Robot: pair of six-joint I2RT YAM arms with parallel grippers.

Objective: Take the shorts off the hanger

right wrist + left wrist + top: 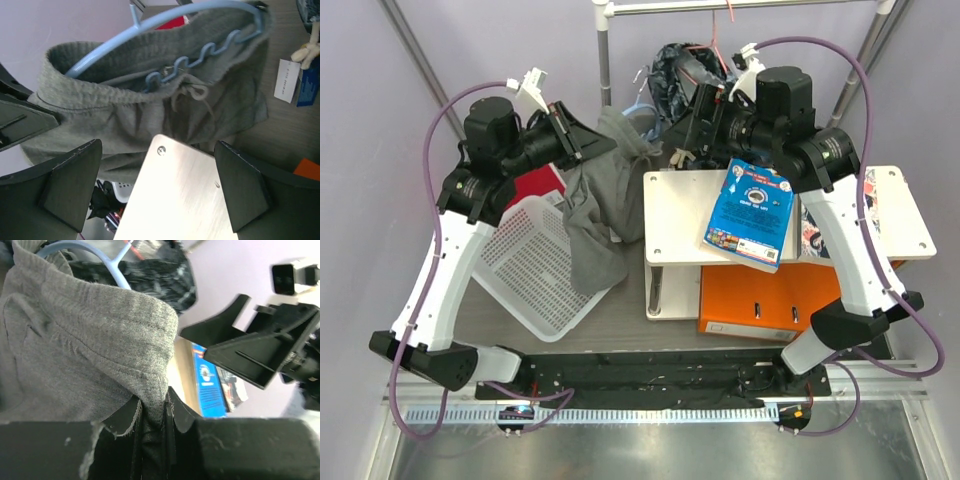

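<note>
Shelf [685, 215]: white, on the right half of the worktop. Not part of the job.
Grey shorts [595, 215]: left of the shelf, waistband around a blue hanger [150, 22], tail draped onto the basket [535, 265]. The target.
Other item: black with a marbled print, at the worktop's far edge near the middle, bunched under the rail [740, 6] and behind the grey shorts.
Hanger [716, 45]: light blue plastic, with the shorts on it.
Left gripper [152, 415]: pressed nearly together, pinching a fold of the grey shorts.
Right gripper [157, 165]: jaws spread wide with nothing between them, over the shelf's far-left corner and facing the grey shorts.
Done: the left gripper has hold of the shorts. The shorts are not off the hanger.
Left: the removal itself, by my reading. The left gripper is on the shorts. They need slipping off the hanger.
</note>
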